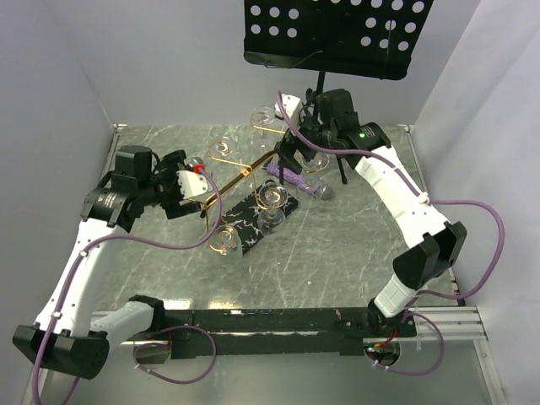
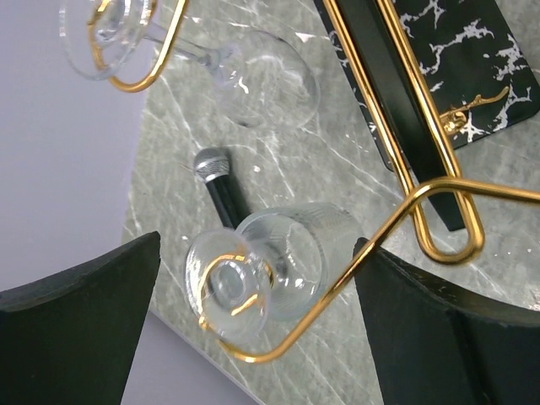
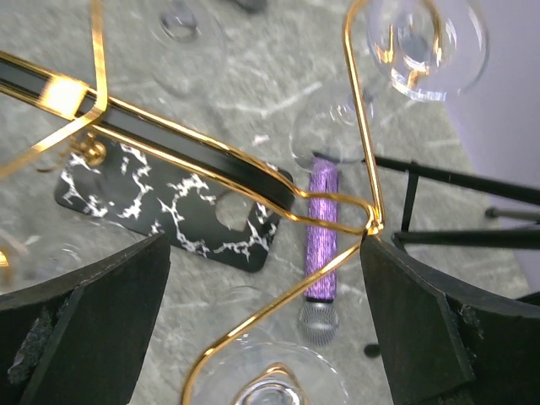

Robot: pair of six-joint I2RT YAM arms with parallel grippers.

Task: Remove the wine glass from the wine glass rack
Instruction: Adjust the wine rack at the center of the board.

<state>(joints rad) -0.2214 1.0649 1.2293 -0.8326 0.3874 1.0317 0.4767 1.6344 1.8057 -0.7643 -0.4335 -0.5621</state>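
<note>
Left gripper (image 2: 257, 249) is gaping wide, gripping nothing. 1 wine glass (image 2: 283, 261) is hanging by its foot between its fingers, on a curled arm of the wine glass rack (image 2: 460, 42). Right gripper (image 3: 263, 245) is also standing wide open and empty, straddling another gold arm above the marbled base.

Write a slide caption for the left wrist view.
Open left fingers flank a wine glass hanging by its foot from the gold rack, a black microphone on the table below.
</note>
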